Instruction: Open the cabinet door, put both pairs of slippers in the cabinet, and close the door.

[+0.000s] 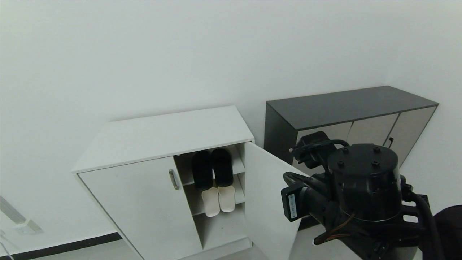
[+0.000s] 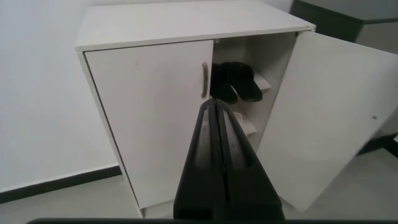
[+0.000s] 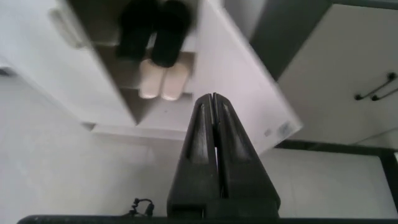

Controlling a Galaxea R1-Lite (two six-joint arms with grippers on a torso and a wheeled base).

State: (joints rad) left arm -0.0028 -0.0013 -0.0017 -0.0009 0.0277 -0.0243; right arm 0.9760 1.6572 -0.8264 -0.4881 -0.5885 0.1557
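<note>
The white cabinet (image 1: 162,133) has its right door (image 1: 270,195) swung wide and its left door (image 1: 144,206) shut. Inside are 2 pairs: black slippers (image 1: 212,169) on the upper shelf, cream slippers (image 1: 218,200) on the shelf just below. A dark sideboard (image 1: 346,104) stands near it on the right, against the white wall (image 1: 180,54). The left pincer (image 2: 216,102) is pressed together and empty, facing the door handle (image 2: 204,79). The right pincer (image 3: 213,96) is also pressed together, over the grey floor (image 3: 62,162) beside the open door.
</note>
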